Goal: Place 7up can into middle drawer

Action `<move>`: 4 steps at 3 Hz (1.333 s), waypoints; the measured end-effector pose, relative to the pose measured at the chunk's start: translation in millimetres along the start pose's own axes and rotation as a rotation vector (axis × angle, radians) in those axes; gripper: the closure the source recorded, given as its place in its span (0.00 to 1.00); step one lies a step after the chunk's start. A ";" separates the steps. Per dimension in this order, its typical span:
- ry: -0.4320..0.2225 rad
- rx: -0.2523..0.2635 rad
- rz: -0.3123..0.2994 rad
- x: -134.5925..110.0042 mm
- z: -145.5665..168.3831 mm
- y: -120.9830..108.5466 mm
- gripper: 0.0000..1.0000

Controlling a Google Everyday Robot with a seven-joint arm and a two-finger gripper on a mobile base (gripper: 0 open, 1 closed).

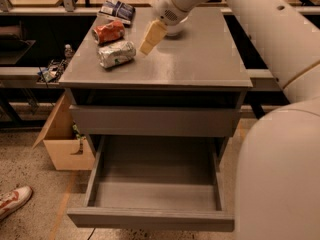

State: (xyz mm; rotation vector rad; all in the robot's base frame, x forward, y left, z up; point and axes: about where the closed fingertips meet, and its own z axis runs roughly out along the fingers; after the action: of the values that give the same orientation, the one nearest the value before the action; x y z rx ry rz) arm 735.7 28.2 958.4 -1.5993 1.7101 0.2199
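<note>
The 7up can, dented and silvery-white with green markings, lies on its side on the left part of the grey cabinet's top. My gripper hangs over the cabinet top just right of the can, a little above it and apart from it, holding nothing. The middle drawer is pulled open below, with a bare grey inside. The cabinet's other grey drawer front above it is closed.
An orange-red can lies just behind the 7up can, and a snack bag behind that. A cardboard box stands on the floor left of the cabinet, with a shoe at the lower left. My arm's white body fills the right side.
</note>
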 end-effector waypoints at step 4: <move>0.011 -0.103 -0.028 -23.4 74.9 1.0 0.00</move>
State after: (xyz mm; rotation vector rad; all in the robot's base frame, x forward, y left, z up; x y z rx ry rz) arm 763.4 91.4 921.0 -1.7010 1.7073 0.2894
